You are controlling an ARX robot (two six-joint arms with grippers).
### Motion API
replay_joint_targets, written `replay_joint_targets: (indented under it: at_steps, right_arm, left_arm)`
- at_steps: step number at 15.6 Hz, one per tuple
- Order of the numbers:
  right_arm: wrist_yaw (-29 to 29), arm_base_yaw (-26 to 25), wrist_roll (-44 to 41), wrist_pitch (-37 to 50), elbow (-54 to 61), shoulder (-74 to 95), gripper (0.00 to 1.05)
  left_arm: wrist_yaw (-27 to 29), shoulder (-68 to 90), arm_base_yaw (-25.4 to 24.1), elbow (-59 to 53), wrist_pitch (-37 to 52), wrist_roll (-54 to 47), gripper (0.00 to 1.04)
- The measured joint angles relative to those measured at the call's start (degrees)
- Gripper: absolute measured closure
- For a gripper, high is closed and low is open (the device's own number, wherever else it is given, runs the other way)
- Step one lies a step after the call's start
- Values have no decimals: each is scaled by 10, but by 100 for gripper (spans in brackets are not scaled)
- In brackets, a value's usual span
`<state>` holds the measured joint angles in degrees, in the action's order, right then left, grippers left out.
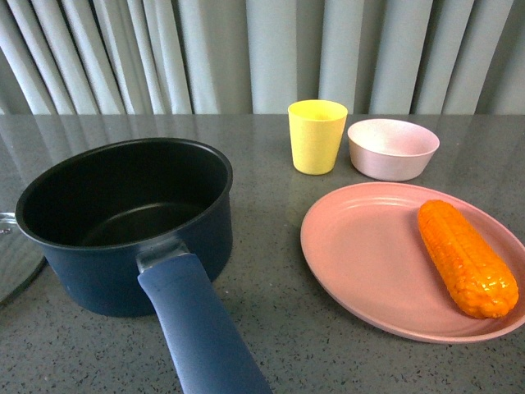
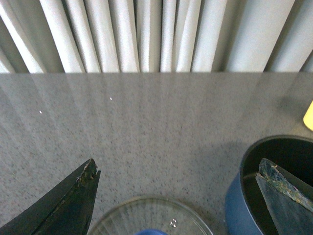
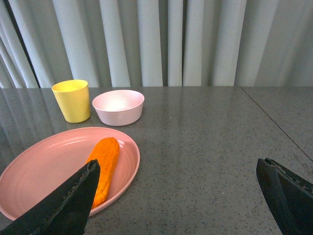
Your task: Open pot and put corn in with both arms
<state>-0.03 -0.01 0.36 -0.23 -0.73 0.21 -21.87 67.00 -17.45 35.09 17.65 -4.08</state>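
Observation:
The navy pot (image 1: 123, 222) stands uncovered on the left of the grey table, black inside, its blue handle (image 1: 197, 328) pointing toward me. Its glass lid (image 1: 12, 258) lies flat on the table just left of it; in the left wrist view the lid (image 2: 149, 218) with its blue knob sits below my open left gripper (image 2: 178, 169), with the pot (image 2: 266, 186) beside it. The orange corn (image 1: 466, 256) lies on the pink plate (image 1: 369, 263). My open right gripper (image 3: 176, 169) hovers over bare table beside the corn (image 3: 103, 166). Neither arm shows in the front view.
A yellow cup (image 1: 317, 135) and a small pink bowl (image 1: 392, 148) stand behind the plate. Grey curtains hang along the table's far edge. A seam in the tabletop (image 3: 274, 122) runs to the right of the plate.

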Motion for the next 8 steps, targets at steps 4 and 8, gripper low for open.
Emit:
replay_joint_targets:
  at_steps: [4,8]
  right_arm:
    - [0,0,0,0,0,0,6]
    - [0,0,0,0,0,0,6]
  left_arm:
    - [2,-64,-52,-62,127,27,23]
    - [31,-159,-8,-170,155,37,61]
